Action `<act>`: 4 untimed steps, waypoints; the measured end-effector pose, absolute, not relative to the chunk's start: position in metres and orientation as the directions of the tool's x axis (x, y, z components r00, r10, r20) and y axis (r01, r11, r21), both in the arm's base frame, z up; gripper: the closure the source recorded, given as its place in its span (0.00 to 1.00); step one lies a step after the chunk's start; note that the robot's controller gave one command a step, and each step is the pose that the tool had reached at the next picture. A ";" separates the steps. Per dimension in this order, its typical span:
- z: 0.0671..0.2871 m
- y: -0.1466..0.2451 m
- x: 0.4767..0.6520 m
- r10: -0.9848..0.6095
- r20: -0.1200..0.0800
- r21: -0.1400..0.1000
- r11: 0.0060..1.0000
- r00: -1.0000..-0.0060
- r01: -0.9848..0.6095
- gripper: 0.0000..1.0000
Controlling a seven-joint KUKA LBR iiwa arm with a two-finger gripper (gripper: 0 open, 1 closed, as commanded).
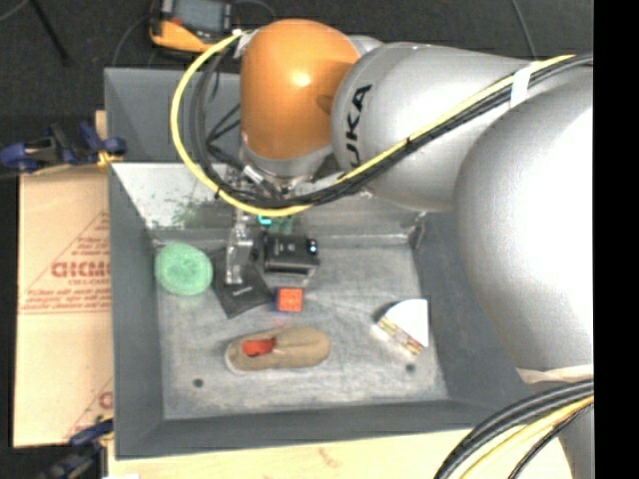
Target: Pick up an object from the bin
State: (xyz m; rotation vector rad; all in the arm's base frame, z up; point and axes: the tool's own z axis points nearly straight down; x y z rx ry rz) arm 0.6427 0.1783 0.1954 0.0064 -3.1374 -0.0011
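My gripper (236, 270) hangs below the orange cover, low over the back left part of the bin floor. Its tip is right above a dark flat piece (240, 298) lying on the floor, and I cannot tell whether it touches it. A small red-orange cube (290, 299) lies just to the right of that piece. A round green sponge-like disc (183, 268) sits to the gripper's left, close to the left wall. Nearer the front lies a tan shoe-shaped thing (281, 349) with a red patch on it.
A white wedge-shaped thing (406, 325) with a striped edge lies at the right side of the floor. The arm and its yellow cable loop cover the back of the bin. The bin's walls slope up on all sides.
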 end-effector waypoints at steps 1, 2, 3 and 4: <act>0.200 0.178 0.645 -0.002 -0.004 0.002 1.000 -1.000 -0.002 0.00; 0.152 0.167 0.602 -0.062 -0.009 0.001 0.998 -0.998 -0.062 0.00; 0.139 0.157 0.546 -0.177 0.004 -0.001 0.984 -0.984 -0.177 0.00; 0.079 0.127 0.544 -0.495 -0.021 0.003 0.869 -0.868 -0.495 1.00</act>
